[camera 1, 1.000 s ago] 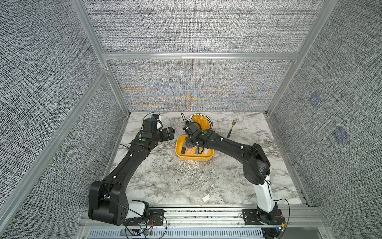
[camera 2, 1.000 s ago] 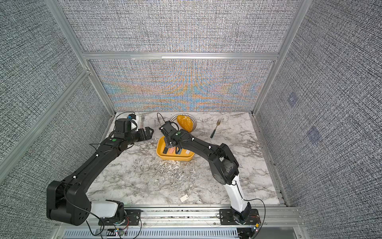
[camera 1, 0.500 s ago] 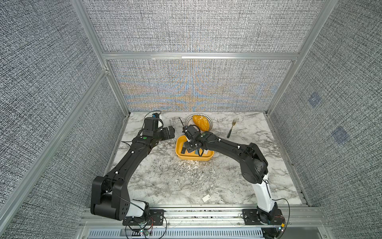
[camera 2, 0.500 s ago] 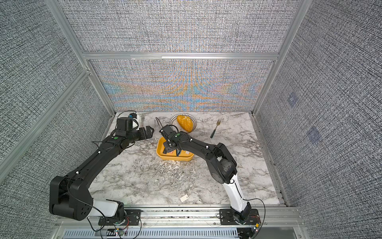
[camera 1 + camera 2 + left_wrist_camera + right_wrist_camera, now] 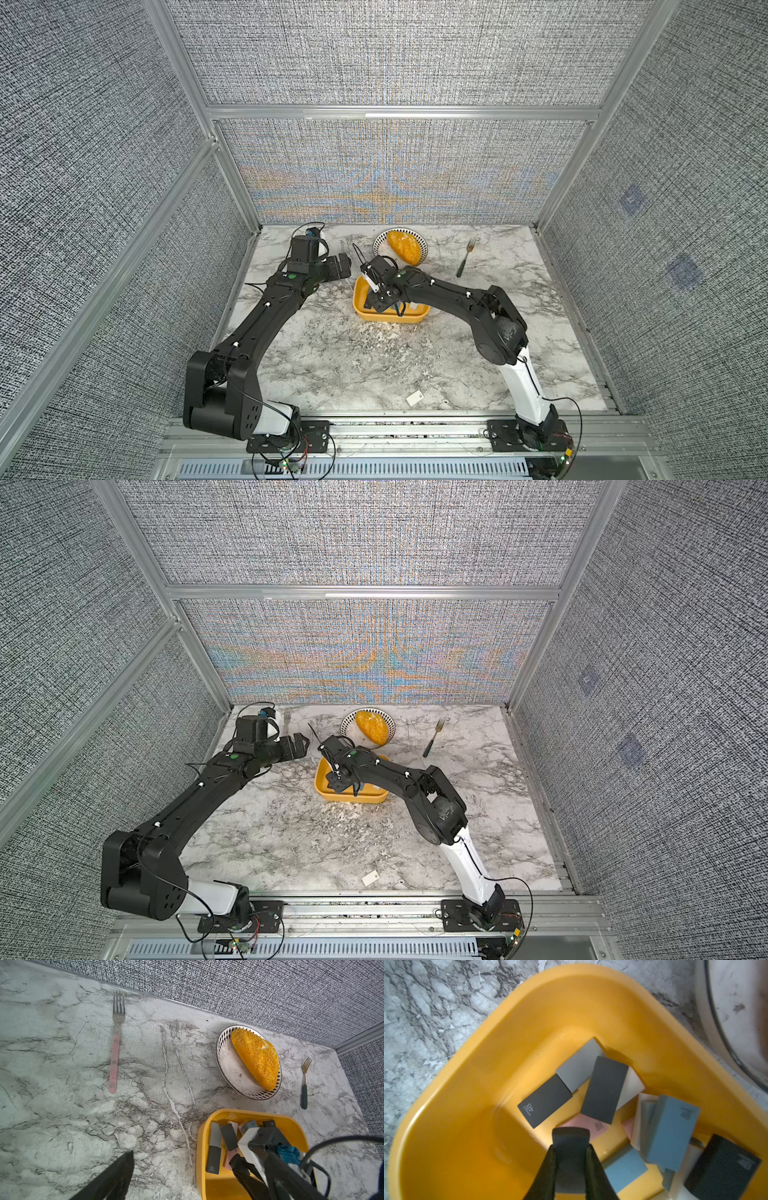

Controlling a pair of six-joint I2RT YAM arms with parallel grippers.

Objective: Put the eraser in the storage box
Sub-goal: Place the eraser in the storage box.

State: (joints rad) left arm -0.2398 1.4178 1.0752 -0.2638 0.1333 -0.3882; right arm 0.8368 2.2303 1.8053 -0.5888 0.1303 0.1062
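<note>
Right fingers (image 5: 547, 1172) lower (eraser (image 5: 570, 1139) half-hidden)

The right tool (image 5: 570, 1148), clamping a dark grey eraser (image 5: 570, 1135), is hanging inside the shallow yellow plastic storage box (image 5: 471, 1059), where a heap of coloured erasers (image 5: 604, 1088) is crowding one end while the floor beside it is lying bare. The round white patterned-rim plate (image 5: 381, 249) is standing just behind the box, a pink-handled fork (image 5: 114, 1064) and a green-handled fork (image 5: 464, 258) are lying either side of it, and the wide-open left tool (image 5: 348, 266) is hovering near the box's back left corner. The front of the marble table (image 5: 353, 374) is lying open but for a small white card (image 5: 414, 398).
</note>
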